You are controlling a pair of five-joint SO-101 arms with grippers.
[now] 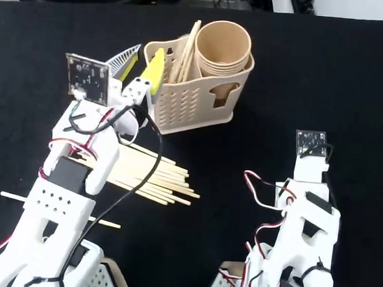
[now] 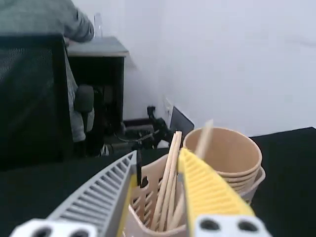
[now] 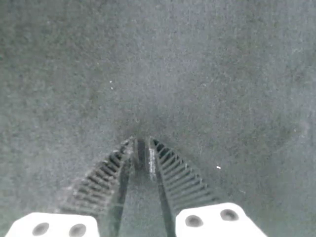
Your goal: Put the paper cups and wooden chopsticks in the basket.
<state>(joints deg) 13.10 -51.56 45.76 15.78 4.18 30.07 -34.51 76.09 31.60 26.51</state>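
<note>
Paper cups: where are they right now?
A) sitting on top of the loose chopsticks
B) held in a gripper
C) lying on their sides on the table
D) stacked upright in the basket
D: the paper cups stand nested together inside the basket.

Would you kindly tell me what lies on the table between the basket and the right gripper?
Only bare black table, as the high view shows, between the basket and the right gripper.
</note>
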